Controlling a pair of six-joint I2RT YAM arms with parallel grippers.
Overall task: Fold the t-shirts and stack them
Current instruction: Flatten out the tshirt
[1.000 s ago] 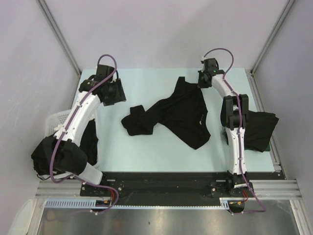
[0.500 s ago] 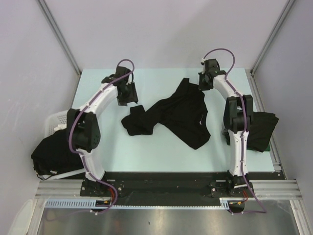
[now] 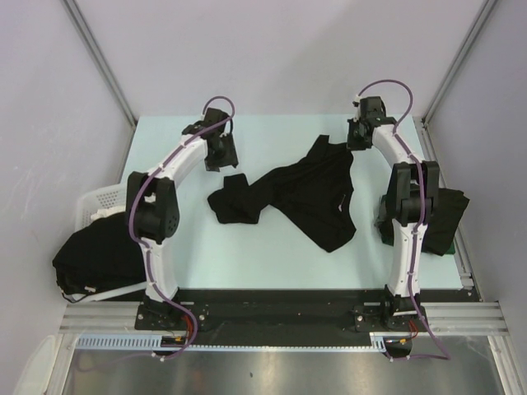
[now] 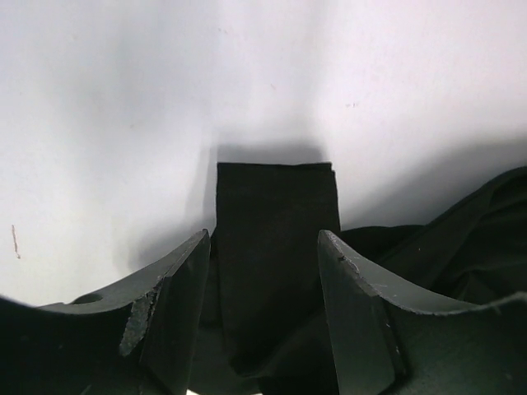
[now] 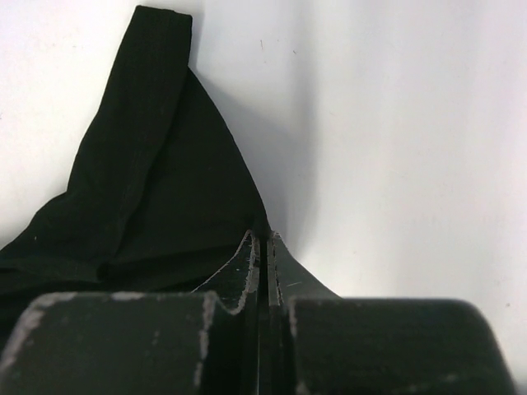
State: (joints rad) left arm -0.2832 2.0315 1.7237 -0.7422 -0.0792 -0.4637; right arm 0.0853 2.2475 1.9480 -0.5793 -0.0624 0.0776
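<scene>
left end effector (image 4: 263, 235) spread over a t-shirt (image 4: 276, 193) sleeve; right end effector (image 5: 263, 238) pinches its edge.

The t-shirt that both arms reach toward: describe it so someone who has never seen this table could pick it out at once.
Start at the pale table. The black t-shirt lies crumpled across its middle. Unlike the black heap by the white basket on the left and the black stack at the right edge, it lies alone in the open.
</scene>
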